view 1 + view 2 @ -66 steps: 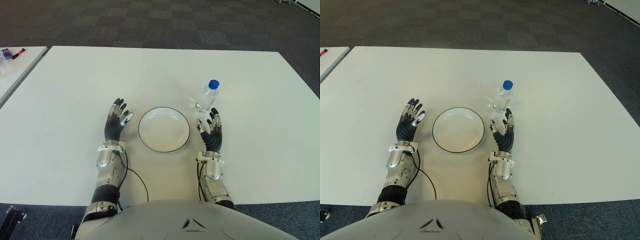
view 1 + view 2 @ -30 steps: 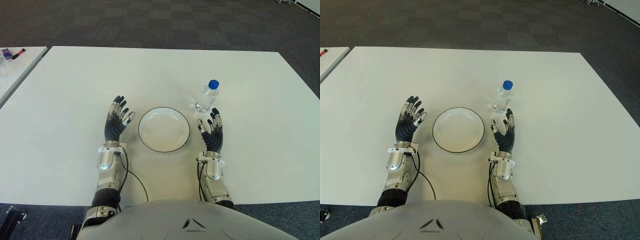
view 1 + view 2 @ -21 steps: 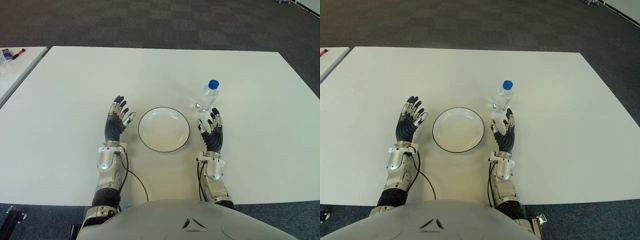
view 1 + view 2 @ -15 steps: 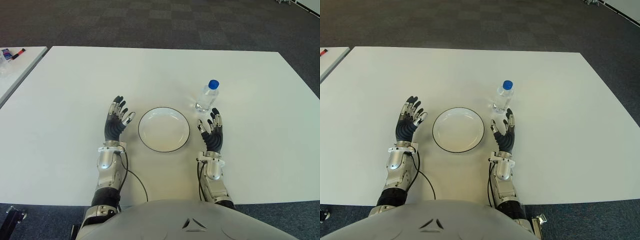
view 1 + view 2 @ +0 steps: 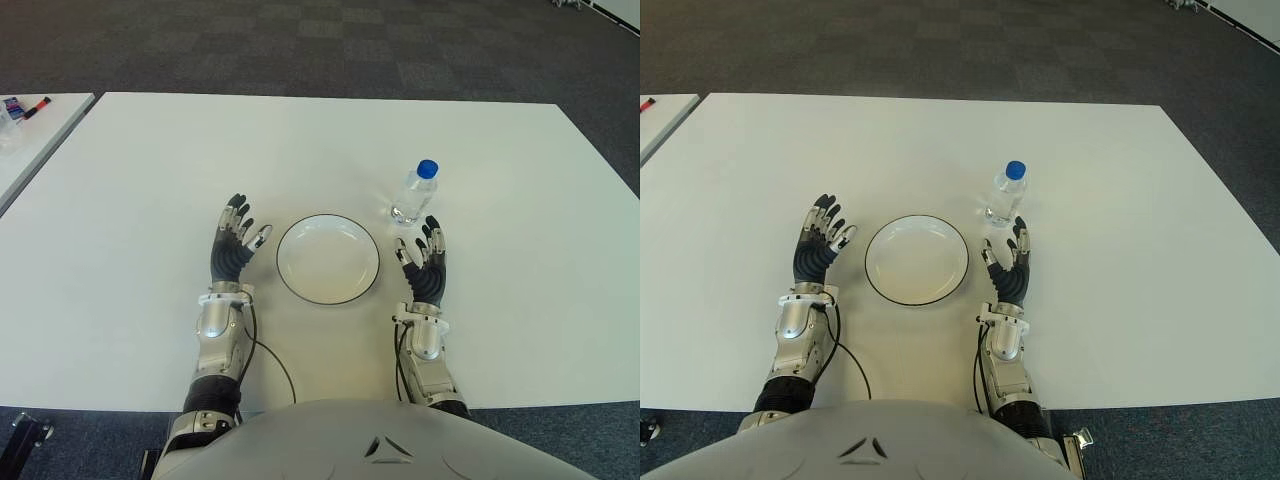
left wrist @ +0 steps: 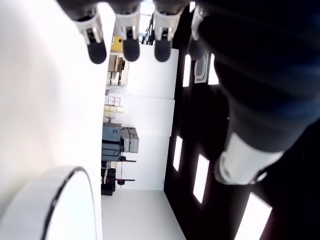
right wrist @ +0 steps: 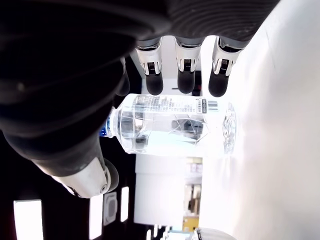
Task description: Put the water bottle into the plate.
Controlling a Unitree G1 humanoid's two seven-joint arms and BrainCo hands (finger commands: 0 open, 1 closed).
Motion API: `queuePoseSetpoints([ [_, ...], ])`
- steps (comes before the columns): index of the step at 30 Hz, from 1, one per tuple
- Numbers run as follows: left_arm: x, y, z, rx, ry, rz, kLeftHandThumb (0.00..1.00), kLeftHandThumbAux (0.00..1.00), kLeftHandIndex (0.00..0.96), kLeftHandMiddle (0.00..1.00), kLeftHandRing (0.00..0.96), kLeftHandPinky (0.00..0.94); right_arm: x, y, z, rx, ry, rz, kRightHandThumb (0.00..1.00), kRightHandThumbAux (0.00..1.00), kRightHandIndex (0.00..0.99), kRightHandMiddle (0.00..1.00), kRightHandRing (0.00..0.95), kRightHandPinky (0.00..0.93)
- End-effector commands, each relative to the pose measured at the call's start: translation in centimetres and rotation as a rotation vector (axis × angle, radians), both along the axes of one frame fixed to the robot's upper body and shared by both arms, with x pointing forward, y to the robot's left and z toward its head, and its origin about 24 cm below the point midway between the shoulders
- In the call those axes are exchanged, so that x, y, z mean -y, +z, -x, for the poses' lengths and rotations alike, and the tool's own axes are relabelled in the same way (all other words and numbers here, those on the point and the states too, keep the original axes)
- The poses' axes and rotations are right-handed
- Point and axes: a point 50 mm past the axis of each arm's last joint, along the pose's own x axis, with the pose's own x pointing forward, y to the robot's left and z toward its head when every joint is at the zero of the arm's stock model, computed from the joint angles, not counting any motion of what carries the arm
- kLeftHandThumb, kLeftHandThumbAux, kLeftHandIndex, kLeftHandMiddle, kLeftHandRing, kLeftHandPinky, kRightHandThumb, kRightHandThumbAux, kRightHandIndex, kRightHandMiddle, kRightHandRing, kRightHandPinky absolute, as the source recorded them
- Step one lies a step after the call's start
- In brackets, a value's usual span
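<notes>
Almost nothing has moved since the earlier frames: the left hand (image 5: 234, 250) has only shifted very slightly beside the plate, and the right hand (image 5: 426, 268) sits where it did.

Both hands show palm-in over the white bench (image 5: 130, 200), fingers extended and spread, holding nothing. The left hand shows at about 9 o'clock of the plate (image 5: 328, 259), close to its rim but apart from it; its wrist view shows straight fingertips and a curved piece of the plate's dark-edged rim. The right hand shows at about 3 o'clock of the plate, also apart from it.

The water bottle (image 5: 414, 192) stands upright on the bench, outside the plate, at about 2 o'clock from the plate's centre and just beyond the right hand's fingertips (image 7: 185, 79). It is clear, with a blue cap (image 5: 427, 168). In the right wrist view the bottle lies right past the extended fingers, with a gap between them and its side.

A second white bench (image 5: 30, 130) shows at 10 o'clock, with a marker (image 5: 36, 105) on it.
</notes>
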Motion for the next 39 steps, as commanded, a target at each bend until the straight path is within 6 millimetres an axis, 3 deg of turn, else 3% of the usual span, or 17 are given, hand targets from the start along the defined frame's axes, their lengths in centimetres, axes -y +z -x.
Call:
queuePoseSetpoints([
  [1, 0.1, -0.2, 0.1, -0.018, 0.005, -0.015, 0.168, 0.766, 0.052, 0.077, 0.075, 0.103, -0.4, -0.8, 0.2, -0.061, -0.049, 0.032, 0.147, 0.713, 0.050, 0.066, 0.067, 0.077],
  [6, 0.0, -0.1, 0.0, -0.021, -0.001, -0.017, 0.165, 0.761, 0.055, 0.080, 0.077, 0.106, 0.2, -0.8, 0.2, -0.099, -0.110, 0.099, 0.159, 0.679, 0.046, 0.034, 0.029, 0.032],
  [17, 0.0, -0.3, -0.1, -0.020, 0.004, 0.008, 0.181, 0.758, 0.066, 0.087, 0.084, 0.111, 0.7, 0.0, -0.6, -0.074, -0.181, 0.117, 0.273, 0.642, 0.035, 0.028, 0.025, 0.063],
  [39, -0.2, -0.3, -0.2, -0.032, 0.007, 0.007, 0.188, 0.749, 0.065, 0.076, 0.070, 0.097, 1.6, 1.7, -3.8, -0.033, -0.230, 0.153, 0.357, 0.599, 0.021, 0.030, 0.028, 0.071],
])
